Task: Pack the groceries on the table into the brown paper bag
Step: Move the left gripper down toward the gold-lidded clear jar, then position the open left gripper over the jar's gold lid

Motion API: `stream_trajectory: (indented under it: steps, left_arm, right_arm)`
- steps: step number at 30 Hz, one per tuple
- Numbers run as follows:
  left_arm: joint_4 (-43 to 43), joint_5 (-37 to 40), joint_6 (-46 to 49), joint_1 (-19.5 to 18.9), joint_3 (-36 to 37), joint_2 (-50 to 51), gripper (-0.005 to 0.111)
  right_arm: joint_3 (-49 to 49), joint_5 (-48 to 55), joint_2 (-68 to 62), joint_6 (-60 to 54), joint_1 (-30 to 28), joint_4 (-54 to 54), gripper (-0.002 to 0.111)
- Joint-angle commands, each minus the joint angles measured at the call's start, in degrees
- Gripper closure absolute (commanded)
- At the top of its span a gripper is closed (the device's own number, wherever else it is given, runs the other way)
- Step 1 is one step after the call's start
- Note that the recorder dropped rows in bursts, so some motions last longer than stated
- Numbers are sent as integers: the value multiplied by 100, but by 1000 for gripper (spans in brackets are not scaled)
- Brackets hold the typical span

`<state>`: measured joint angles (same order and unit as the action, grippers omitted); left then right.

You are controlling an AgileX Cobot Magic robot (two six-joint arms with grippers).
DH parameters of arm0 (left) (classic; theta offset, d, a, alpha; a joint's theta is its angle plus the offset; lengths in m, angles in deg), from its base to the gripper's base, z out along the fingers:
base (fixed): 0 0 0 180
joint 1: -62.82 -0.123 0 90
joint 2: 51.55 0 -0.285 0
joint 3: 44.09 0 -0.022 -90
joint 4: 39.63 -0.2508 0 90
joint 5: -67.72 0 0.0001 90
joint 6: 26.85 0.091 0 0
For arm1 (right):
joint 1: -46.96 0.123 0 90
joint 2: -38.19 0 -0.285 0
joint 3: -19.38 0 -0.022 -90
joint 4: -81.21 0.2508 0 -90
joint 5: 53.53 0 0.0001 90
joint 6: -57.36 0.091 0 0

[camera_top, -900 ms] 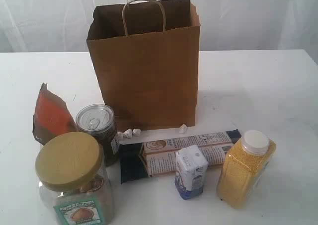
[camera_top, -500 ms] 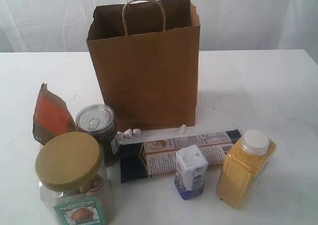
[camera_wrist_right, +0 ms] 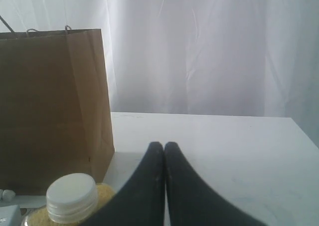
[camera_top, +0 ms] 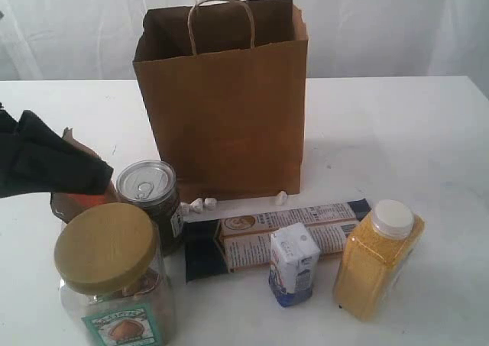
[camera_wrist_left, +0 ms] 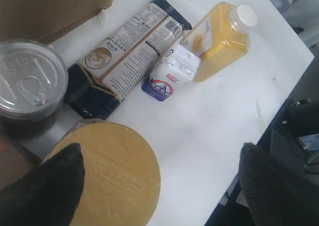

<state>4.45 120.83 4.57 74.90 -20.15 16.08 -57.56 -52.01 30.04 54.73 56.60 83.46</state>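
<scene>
The brown paper bag (camera_top: 229,109) stands upright and open-topped at the back of the table (camera_top: 397,132). In front of it are the clear jar with tan lid (camera_top: 107,248), the dark pull-tab can (camera_top: 148,195), the long navy packet (camera_top: 260,235), the small white-blue carton (camera_top: 294,263) and the yellow-grain bottle (camera_top: 378,258). My left gripper (camera_top: 84,174) reaches in from the left and covers most of the orange-brown pouch (camera_top: 72,205). In its wrist view the left gripper (camera_wrist_left: 159,181) is wide open above the jar lid (camera_wrist_left: 114,171). My right gripper (camera_wrist_right: 164,147) is shut and empty, near the bottle cap (camera_wrist_right: 72,196).
Small white crumbs (camera_top: 197,205) lie at the foot of the bag. A white curtain (camera_top: 382,25) hangs behind the table. The table's front edge (camera_wrist_left: 279,101) runs close to the bottle, with dark equipment (camera_wrist_left: 299,131) beyond it.
My left gripper has come into the exterior view from the left, and now hangs over the pouch and beside the can. The groceries and the bag have not moved.
</scene>
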Motion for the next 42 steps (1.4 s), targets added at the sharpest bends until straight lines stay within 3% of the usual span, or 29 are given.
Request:
stream_trajectory:
  steps: [1,5,9,14,20,25,31,42]
  left_arm:
    - [136,164,521,1,-112,81,14]
    - [125,112,938,1,-112,81,1]
    - [138,100,1372,69,-112,81,1]
    - [65,24,1697,523,-112,81,1]
    - [-869,-10,1419,930,-165,229,2]
    - [-988,-35,1399,1218,-177,417,2]
    - [-1792,-259,1306,1537,-177,702,2]
    - [-1972,-409,1306,1607,-177,1081,2]
  right_arm:
    - [-27,-32,37,-5,-51,-35,108]
    - [-27,-32,37,-5,-51,-35,108]
    - [-27,-32,37,-5,-51,-35,108]
    - [-27,-32,37,-5,-51,-35,108]
    - [-27,-32,37,-5,-51,-35,108]
    - [-27,-32,37,-5,-51,-35,108]
    - [-27,-32,37,-5,-51,-35,108]
    - [-27,-32,37,-5,-51,-35,108]
